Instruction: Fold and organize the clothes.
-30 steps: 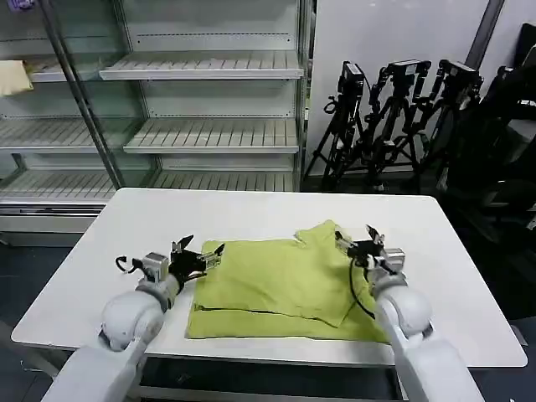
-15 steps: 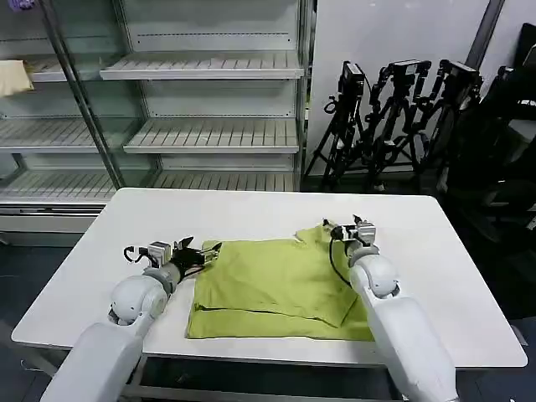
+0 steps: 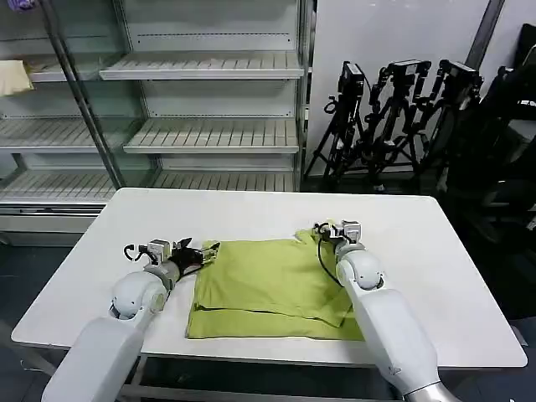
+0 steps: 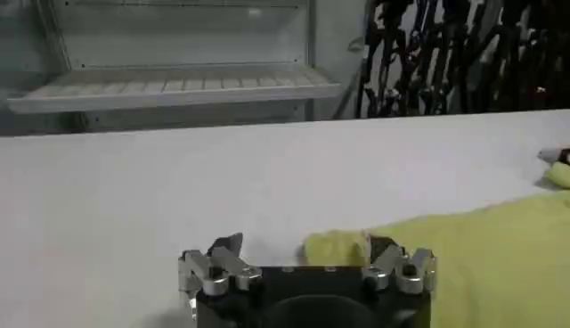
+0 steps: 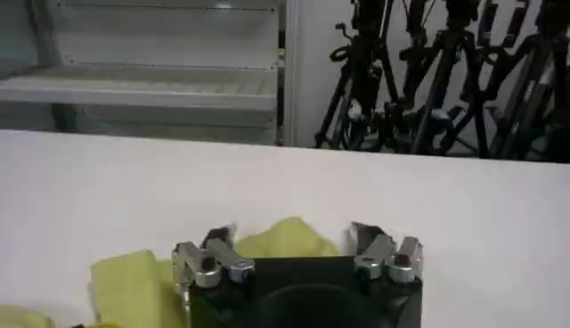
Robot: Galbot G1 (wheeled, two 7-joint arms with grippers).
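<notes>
The clothes are one lime yellow-green T-shirt [image 3: 268, 280], lying partly folded on the white table [image 3: 251, 209] with a raised bump at its far right corner. My left gripper [image 3: 198, 254] is low at the shirt's far left corner and open. In the left wrist view the T-shirt's corner [image 4: 334, 248] lies between the spread jaws of the left gripper [image 4: 305, 248]. My right gripper [image 3: 327, 230] is open at the far right corner. A hump of the T-shirt [image 5: 285, 239] rises between the jaws of the right gripper [image 5: 291, 236].
Glass-fronted shelves [image 3: 209, 134] stand behind the table, with a beige folded cloth [image 3: 12, 77] on a shelf at the upper left. Black tripods [image 3: 394, 117] lean against the wall at the back right. Bare table surface surrounds the shirt.
My right gripper has moved left and farther away, to the shirt's far right corner. My left gripper has edged slightly farther onto the far left corner. The shirt has not visibly shifted.
</notes>
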